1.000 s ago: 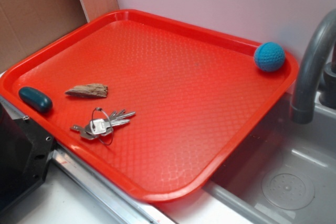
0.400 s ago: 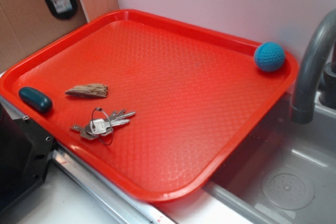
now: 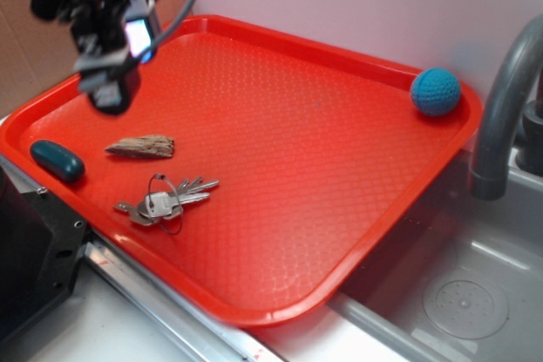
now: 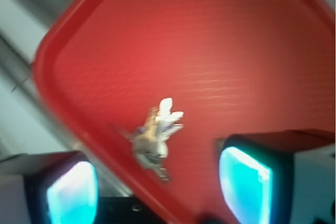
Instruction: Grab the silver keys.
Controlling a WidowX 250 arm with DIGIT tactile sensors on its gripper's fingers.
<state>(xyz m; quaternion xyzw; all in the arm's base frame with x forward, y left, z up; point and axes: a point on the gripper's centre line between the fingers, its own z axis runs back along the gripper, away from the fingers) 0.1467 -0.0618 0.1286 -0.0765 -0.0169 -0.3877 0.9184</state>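
The silver keys (image 3: 165,202) lie flat in the lower left of the red tray (image 3: 339,235), just below the wood chip (image 3: 142,147). The gripper (image 3: 110,91) hangs in the upper left, jaws spread. Thin, hard, loosely jangling metal, probably slippery: the thick cluster at the ring looks the best place to pinch.

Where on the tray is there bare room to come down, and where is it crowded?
The red tray is bare from the silver keys across to the blue ball. It is crowded near the left edge: wood chip, teal pebble and keys, with the gripper above.
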